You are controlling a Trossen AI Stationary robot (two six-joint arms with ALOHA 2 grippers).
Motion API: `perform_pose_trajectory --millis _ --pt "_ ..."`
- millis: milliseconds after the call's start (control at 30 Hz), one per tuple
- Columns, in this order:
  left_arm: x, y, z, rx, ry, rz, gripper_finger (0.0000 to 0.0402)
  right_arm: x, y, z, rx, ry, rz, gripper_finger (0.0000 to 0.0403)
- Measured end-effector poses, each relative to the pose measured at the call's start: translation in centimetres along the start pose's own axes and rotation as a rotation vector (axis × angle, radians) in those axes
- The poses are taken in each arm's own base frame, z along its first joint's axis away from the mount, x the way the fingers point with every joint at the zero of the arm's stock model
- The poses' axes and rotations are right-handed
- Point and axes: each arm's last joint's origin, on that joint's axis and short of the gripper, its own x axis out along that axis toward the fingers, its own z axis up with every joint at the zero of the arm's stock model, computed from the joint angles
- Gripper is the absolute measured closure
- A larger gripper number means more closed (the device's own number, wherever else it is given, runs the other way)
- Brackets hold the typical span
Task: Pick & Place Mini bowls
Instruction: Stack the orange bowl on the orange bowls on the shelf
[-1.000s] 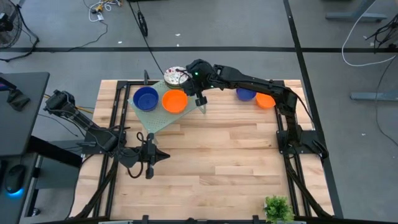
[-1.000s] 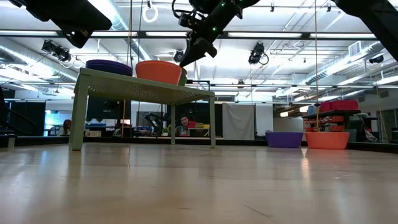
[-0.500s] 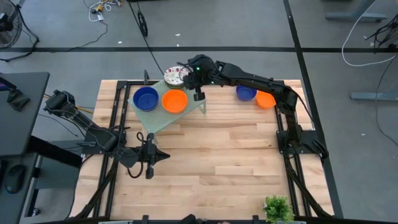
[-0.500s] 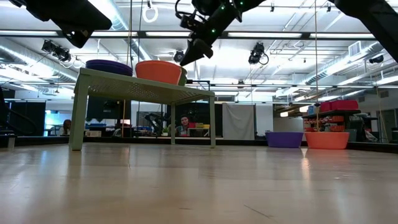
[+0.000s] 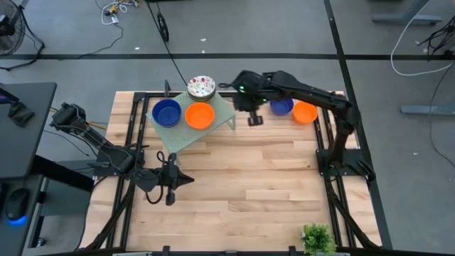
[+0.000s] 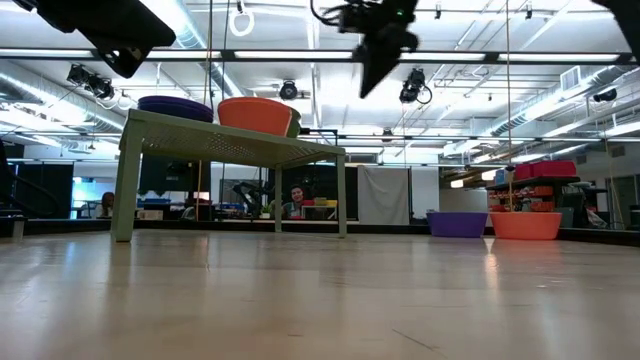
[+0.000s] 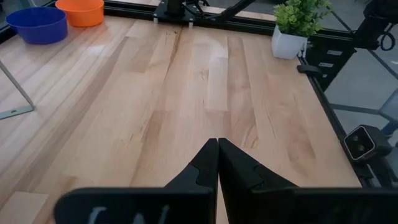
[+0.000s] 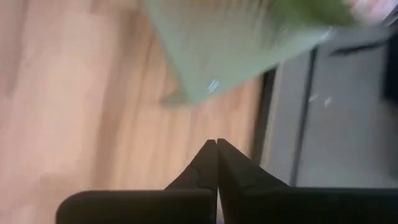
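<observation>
Three mini bowls sit on the pale green rack point(image 5: 186, 131): a blue bowl point(image 5: 166, 112), an orange bowl point(image 5: 200, 115) and a speckled white bowl point(image 5: 201, 87); the low view shows that blue bowl point(image 6: 175, 103) and that orange bowl point(image 6: 255, 113) on the rack's top point(image 6: 230, 140). Another blue bowl point(image 5: 281, 107) and orange bowl point(image 5: 304, 112) rest on the table near its far right corner. My right gripper point(image 5: 254, 120) hangs shut and empty, high in the air between rack and those two bowls point(image 6: 378, 70). My left gripper point(image 5: 188, 179) waits shut near the table's left side.
The rack stands on thin legs point(image 6: 341, 195) with open space beneath it. A small potted plant point(image 5: 318, 238) stands at the near right corner. Dark frame rails point(image 5: 133, 135) run along the table's sides. Bare wood point(image 5: 256, 178) spreads across the middle.
My right gripper has swung from above the rack's far right corner toward the table's right, off the rack and closer to the two bowls on the table, staying high. The speckled bowl, earlier partly covered by the arm, now shows whole on the rack.
</observation>
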Motion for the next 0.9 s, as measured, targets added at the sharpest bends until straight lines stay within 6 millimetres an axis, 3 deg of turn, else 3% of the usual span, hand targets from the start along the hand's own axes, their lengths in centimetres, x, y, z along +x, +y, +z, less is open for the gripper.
perform_pose_trajectory --millis 133,267,433,567,700,900 --pt "0.4 -0.1 -0.4 0.014 0.020 0.008 0.0385 1.2 0.3 -3.9 0.117 0.080 0.020 0.0401" --pt "1.0 -0.3 -1.0 0.034 0.048 0.021 0.0385 3.3 0.3 -9.3 0.283 0.144 -0.009 0.0398" --pt "1.5 -0.4 -1.4 0.047 0.064 0.031 0.0385 5.8 -0.4 -16.7 0.586 0.303 -0.131 0.0388" --pt "1.5 -0.4 -1.4 0.048 0.060 0.039 0.0385 7.4 -0.5 -21.0 0.830 0.387 -0.074 0.0353" --pt "1.5 -0.4 -1.4 0.048 0.058 0.045 0.0385 8.3 -0.4 -23.1 0.924 0.412 -0.057 0.0295" --pt "1.5 -0.4 -1.3 0.047 0.056 0.046 0.0385 8.9 0.2 -24.0 0.995 0.441 -0.057 0.0222"
